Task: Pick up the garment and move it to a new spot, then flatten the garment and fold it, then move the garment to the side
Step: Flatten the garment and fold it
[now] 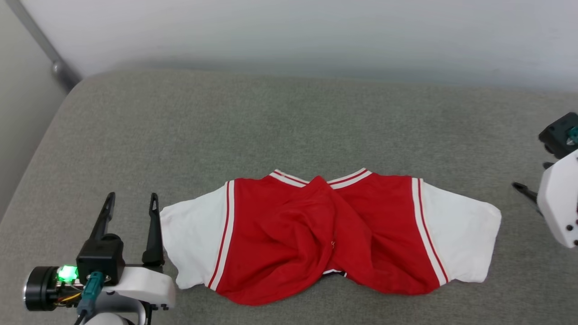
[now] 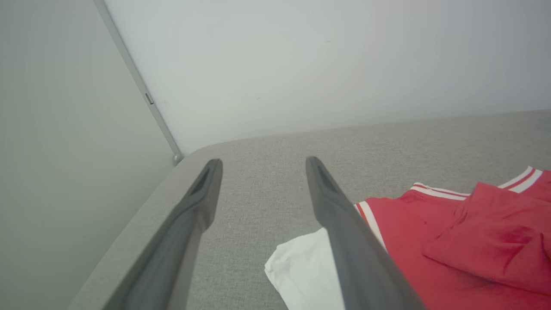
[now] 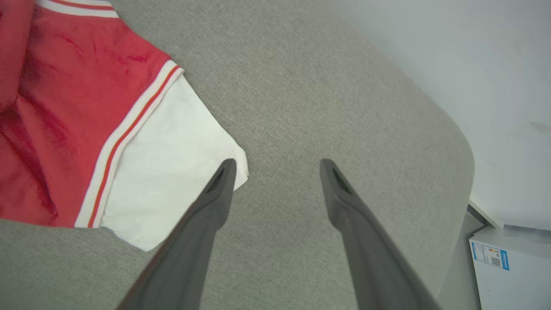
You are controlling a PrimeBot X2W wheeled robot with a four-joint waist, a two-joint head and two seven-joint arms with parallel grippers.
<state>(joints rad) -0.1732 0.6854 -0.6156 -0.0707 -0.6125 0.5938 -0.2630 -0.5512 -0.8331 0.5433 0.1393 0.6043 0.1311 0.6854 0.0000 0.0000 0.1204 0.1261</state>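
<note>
As the garment [image 1: 280, 234] lies crumpled toward 6 o'clock on the grey padded surface [image 1: 289, 117] in the head view, its red body is seen bunched into folds at the middle. The striped collar trim [image 1: 347, 178] is turned toward 12 o'clock. A white sleeve is spread flat at each end — the left sleeve [image 1: 194, 239] at 9 o'clock, the right sleeve [image 1: 460, 234] at 3 o'clock — and each is edged with a red-and-white stripe.

Just beside the left sleeve, at the garment's 9 o'clock, the left tool [image 1: 132, 196] is held with its fingers spread wide and nothing between them. In the left wrist view one finger is seen crossing the sleeve's edge; whether it touches cannot be told.

The right tool [image 3: 277, 163] is placed at the garment's 3 o'clock, likewise spread wide and empty over bare surface. One fingertip is seen at the right sleeve's corner in the right wrist view.

A pale wall [image 1: 316, 36] is seen beyond the surface at 12 o'clock, and a white box [image 3: 508, 275] stands off its edge.
</note>
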